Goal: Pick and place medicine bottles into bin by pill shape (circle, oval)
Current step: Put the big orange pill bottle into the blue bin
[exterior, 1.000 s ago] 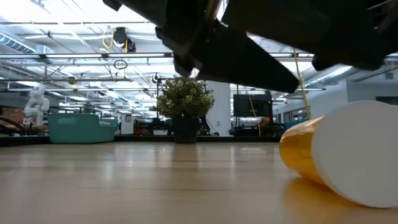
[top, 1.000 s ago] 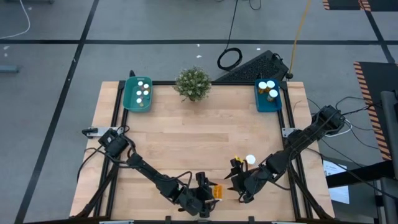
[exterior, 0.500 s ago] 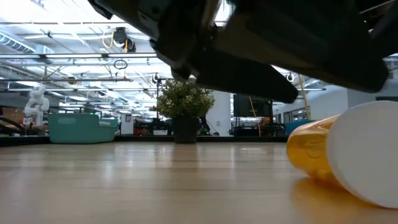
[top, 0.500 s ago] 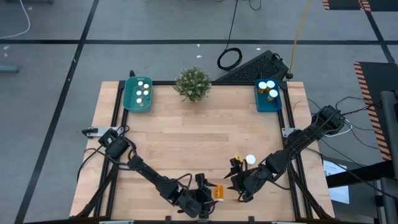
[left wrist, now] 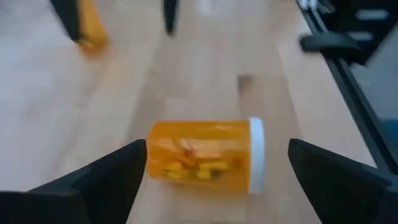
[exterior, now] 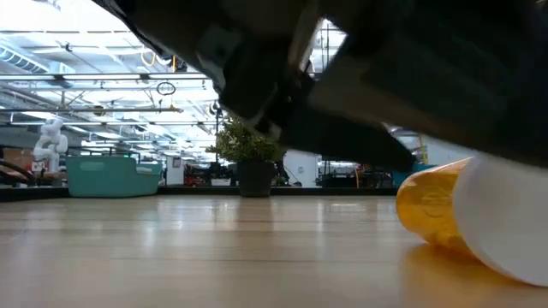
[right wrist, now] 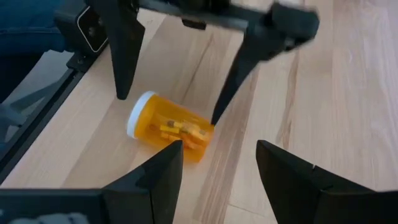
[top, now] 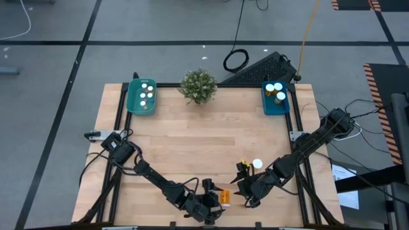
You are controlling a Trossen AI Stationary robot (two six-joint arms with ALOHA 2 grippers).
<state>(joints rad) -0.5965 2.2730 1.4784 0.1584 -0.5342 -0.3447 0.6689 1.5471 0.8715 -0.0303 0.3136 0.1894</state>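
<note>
Lowered since prior frame: left gripper [left wrist: 211, 171], jaws spread astride lying orange bottle [top: 224, 197] at near edge; right gripper [right wrist: 214, 162] spread alongside; both bins [top: 141, 107] part-filled, two bottles left.

Orange bottle [exterior: 432, 214] lying on side on table [exterior: 197, 257], white cap [exterior: 509, 218] toward camera at right edge; dark arm parts [exterior: 342, 77] fill top, blurred; plant [exterior: 250, 154] mid-back; teal bin [exterior: 111, 175] far left.
</note>
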